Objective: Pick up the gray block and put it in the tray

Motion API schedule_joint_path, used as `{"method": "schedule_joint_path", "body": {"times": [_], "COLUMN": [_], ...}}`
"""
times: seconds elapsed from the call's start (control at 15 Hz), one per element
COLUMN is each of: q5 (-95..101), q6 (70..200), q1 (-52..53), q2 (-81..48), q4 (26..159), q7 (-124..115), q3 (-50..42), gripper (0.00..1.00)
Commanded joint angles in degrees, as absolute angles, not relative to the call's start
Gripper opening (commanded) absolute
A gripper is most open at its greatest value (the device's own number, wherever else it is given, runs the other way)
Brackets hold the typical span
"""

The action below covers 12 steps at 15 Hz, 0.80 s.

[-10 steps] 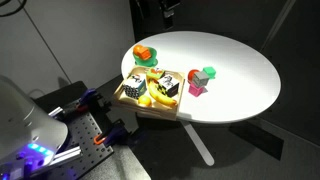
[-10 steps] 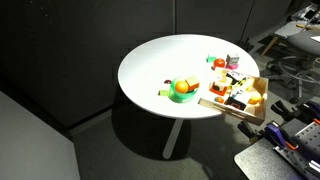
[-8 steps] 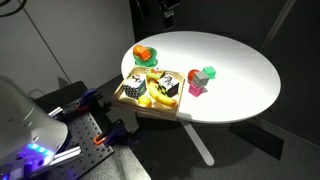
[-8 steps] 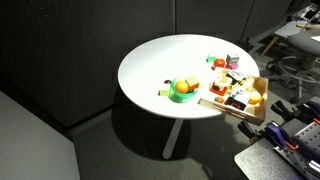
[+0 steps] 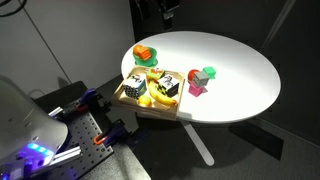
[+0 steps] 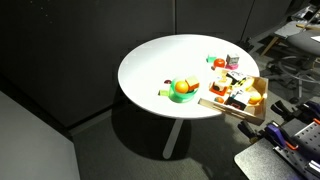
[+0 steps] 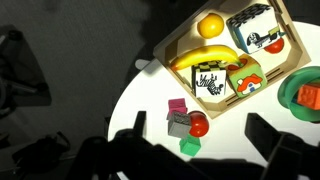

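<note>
In the wrist view the gray block (image 7: 180,126) lies on a pink block on the round white table (image 7: 150,95), just outside the tray's near corner. A red ball (image 7: 199,125) and a green block (image 7: 187,146) lie beside them. The light-wood tray (image 7: 238,101) holds a banana, an orange fruit and picture cubes. My gripper (image 7: 200,135) is open, high above the blocks, its dark fingers to either side of them. In an exterior view the gray block (image 5: 196,76) sits beside the tray (image 5: 160,110).
A green bowl (image 5: 146,53) holding something orange stands on the table near the tray; it also shows in the other exterior view (image 6: 183,90). The tray (image 6: 225,107) overhangs the table's edge. Robot base and benches stand beyond that edge.
</note>
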State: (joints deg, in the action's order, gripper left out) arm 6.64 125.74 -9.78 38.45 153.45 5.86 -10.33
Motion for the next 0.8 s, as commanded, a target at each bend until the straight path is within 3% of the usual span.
{"method": "schedule_joint_path", "body": {"times": [0.0, 0.73], "q5": [4.65, -0.53], "q6": [122.22, 113.08], "q1": [-8.98, -6.26], "q2": [34.76, 22.41], "q4": [149.21, 135.23], "q7": [5.21, 0.47], "q3": [-9.82, -6.68], "gripper": [1.00, 1.00]}}
